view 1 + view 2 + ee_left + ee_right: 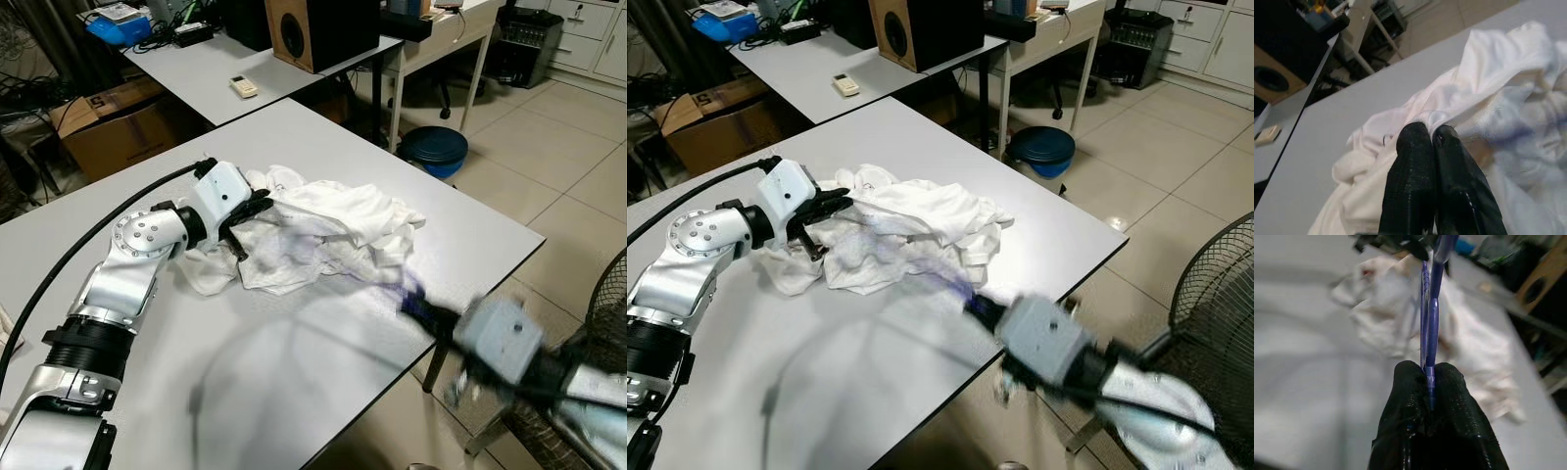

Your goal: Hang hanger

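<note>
Blue plastic first: nearest us, our right gripper (1428,377) has its two black fingers pinched tight on the thin blue hanger (1429,318), and that hanger runs forward from the grip toward the cloth, over the near right part of the grey table (294,392). From the head our right arm is a blur at the table's near right edge, so we can't make out much of it there. Just beyond, in the middle of the table, lies the crumpled white garment (323,230), with a bluish smear across it where the hanger reaches in. At the garment's left side our left gripper (1431,132) has its fingers pressed together on a fold of the white cloth. Further off stands a second table (206,69) carrying a small remote (243,86) and a wooden speaker (294,29), and a blue stool (436,149) sits on the tiled floor to the right.
</note>
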Robot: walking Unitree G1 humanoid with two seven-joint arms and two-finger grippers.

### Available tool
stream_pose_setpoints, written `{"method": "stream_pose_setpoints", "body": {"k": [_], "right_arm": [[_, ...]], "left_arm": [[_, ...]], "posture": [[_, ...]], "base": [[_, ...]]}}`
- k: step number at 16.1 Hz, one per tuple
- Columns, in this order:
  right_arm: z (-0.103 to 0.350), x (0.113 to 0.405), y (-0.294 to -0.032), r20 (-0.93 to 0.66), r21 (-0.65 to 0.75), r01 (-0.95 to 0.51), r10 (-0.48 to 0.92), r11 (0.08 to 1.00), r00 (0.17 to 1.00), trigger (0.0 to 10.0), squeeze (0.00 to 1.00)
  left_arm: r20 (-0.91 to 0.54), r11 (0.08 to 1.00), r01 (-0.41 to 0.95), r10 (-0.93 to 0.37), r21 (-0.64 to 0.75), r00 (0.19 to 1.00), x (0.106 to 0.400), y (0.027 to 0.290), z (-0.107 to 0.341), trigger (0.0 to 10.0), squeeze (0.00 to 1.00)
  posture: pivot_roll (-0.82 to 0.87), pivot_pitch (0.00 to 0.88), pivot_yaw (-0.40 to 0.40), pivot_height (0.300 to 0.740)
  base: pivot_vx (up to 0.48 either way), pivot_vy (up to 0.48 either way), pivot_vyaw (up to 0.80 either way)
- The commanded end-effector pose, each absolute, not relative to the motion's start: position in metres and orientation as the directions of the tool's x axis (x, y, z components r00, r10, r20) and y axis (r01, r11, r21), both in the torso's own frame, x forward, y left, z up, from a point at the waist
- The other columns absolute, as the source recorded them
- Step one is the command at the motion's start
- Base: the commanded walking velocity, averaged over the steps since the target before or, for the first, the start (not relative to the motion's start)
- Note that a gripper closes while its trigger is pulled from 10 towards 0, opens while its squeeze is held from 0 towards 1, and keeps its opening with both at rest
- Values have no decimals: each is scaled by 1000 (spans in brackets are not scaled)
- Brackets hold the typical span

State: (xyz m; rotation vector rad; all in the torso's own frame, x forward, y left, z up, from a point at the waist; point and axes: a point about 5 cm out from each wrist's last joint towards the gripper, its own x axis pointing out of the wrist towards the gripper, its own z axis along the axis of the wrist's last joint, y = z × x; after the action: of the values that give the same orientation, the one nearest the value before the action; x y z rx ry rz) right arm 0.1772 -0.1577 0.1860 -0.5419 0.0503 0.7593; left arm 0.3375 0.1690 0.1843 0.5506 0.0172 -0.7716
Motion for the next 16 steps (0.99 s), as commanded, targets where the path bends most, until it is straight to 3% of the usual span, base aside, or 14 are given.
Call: {"method": "stream_pose_setpoints", "body": {"k": [1,6,11,16], "right_arm": [[189,180,-160,-218,-470,-641,624,606,750,10000,0],[208,186,-155,-184,-505,-635,646,585,741,10000,0],[211,176,-138,-168,-414,-720,730,557,662,10000,0],[212,180,-146,-187,-451,-673,676,586,713,10000,0]], "left_arm": [[-188,588,651,-655,480,731,338,172,194,0,0],[-192,601,629,-630,492,752,340,175,193,0,0],[-200,646,550,-535,530,821,354,178,190,0,0],[-222,633,553,-527,542,821,354,180,185,0,0]], "posture": [[-211,28,152,740],[-206,28,144,740],[-205,31,146,740],[-209,32,153,740]], "base": [[0,0,0],[0,0,0],[0,0,0],[0,0,0]]}}
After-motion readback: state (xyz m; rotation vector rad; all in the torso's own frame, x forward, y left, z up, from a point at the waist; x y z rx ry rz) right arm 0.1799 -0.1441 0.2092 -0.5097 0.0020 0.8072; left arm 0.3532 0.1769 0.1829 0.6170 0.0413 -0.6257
